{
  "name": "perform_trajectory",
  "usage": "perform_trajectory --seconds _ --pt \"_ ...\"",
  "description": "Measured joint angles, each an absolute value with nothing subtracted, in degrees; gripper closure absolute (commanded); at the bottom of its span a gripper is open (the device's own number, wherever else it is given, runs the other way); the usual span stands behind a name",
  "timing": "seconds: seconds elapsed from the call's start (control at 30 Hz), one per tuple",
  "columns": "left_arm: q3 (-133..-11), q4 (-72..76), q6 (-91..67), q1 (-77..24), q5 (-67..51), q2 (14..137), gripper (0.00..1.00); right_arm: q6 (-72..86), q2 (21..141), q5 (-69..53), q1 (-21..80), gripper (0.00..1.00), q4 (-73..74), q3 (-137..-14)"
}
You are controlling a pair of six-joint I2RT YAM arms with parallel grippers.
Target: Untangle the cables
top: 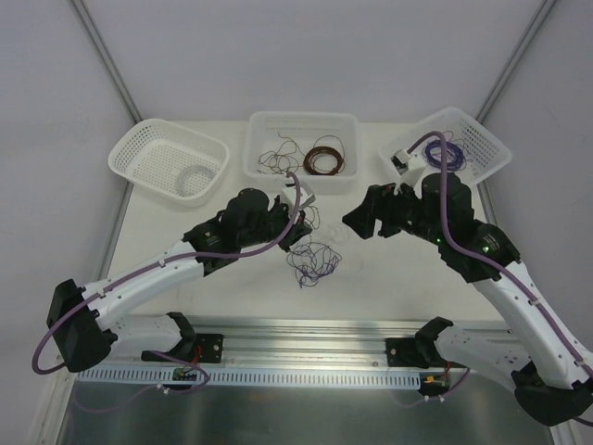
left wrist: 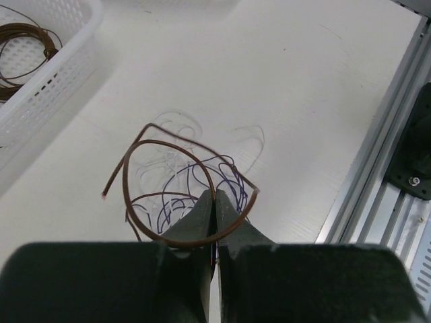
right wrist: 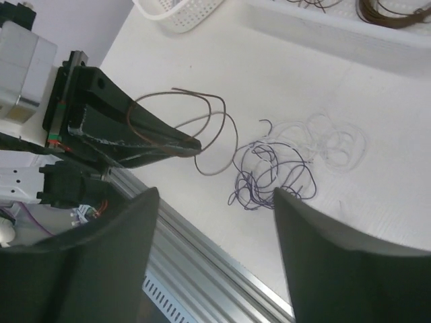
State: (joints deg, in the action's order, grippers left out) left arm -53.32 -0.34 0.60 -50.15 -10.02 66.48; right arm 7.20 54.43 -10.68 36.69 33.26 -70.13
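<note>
Left end effector (left wrist: 214, 200) was pinched shut on a brown strand (left wrist: 161, 141) over the desk (left wrist: 303, 81).

Its jaws met with only that looping strand between them, raised over the rest of the cables (top: 313, 262). The purple and whitish-clear strands lay in a loose clump on the desk, between the two arms. Whether the brown strand was still caught in the clump could not be told. The right end effector (right wrist: 214, 202) stood open just beside the clump, gripping nothing. Three white containers sat along the far edge. The left mesh basket (top: 130, 153) held a white coil (top: 193, 176). The middle bin (top: 255, 139) held a brown coil (top: 324, 158) and a few loose dark strands (top: 278, 156). The right mesh basket (top: 482, 139), partly hidden behind the right arm, showed some purple wire (top: 448, 153).
</note>
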Motion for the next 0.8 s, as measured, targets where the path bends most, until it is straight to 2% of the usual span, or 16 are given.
perform_trajectory --seconds 0.03,0.07,0.27,0.5,0.8 --pt "-53.65 -0.99 0.58 -50.04 -9.61 66.72 1.00 6.90 53.80 -9.37 36.62 0.15 33.67 -69.89" --pt "-54.26 -1.72 0.45 -49.69 -9.10 67.16 1.00 6.55 53.08 -8.25 36.58 0.12 34.13 -69.58" --pt "-62.50 -5.04 -0.86 -44.40 -8.56 72.27 1.00 4.51 48.31 0.10 36.51 0.02 37.71 -68.49" --pt "-79.26 -5.93 -1.28 -32.49 -8.95 84.42 1.00 3.60 44.88 5.06 36.51 0.00 40.42 -65.52" --pt "-99.88 -6.55 -1.39 -24.64 -10.39 105.62 1.00 3.40 44.25 6.48 36.51 0.03 41.93 -62.92"
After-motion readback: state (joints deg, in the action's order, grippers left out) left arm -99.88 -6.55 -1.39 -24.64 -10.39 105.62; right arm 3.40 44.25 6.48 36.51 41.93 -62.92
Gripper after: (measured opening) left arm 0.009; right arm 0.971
